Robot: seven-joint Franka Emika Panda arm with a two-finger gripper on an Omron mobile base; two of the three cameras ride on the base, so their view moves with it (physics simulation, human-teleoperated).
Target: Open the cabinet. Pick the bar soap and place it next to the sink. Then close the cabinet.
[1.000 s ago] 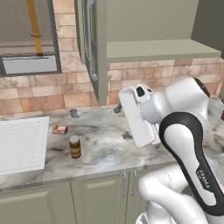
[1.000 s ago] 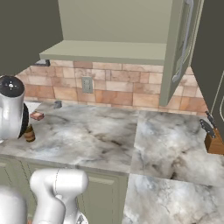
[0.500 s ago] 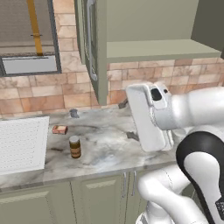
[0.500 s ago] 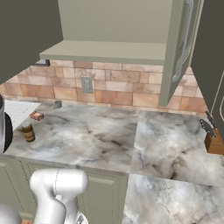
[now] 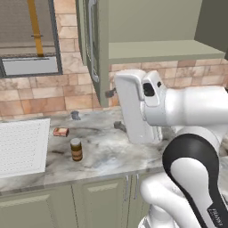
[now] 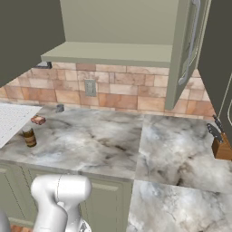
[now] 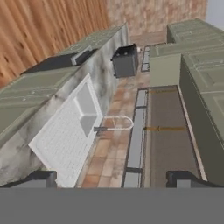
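Soap [image 5: 61, 132] sits beside sink [image 5: 22, 147], cabinet [image 5: 95, 53] door open. Our gripper [image 7: 111, 179] jaws apart, empty. Risk: we miss the handle [image 5: 92, 40] or clip jar [image 5: 76, 149] swinging round.

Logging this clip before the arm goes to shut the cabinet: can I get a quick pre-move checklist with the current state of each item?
1. Bar soap lies on the counter beside the sink: ok.
2. Gripper open, nothing between its tips: ok.
3. Cabinet doors closed: not ok, both stand open.
4. Shelf free of anything blocking the doors: ok, as far as it shows.
5. Brown jar upright, apart from the soap: ok.
6. Gripper lined up with a door handle: not ok, it looks toward the sink and window.
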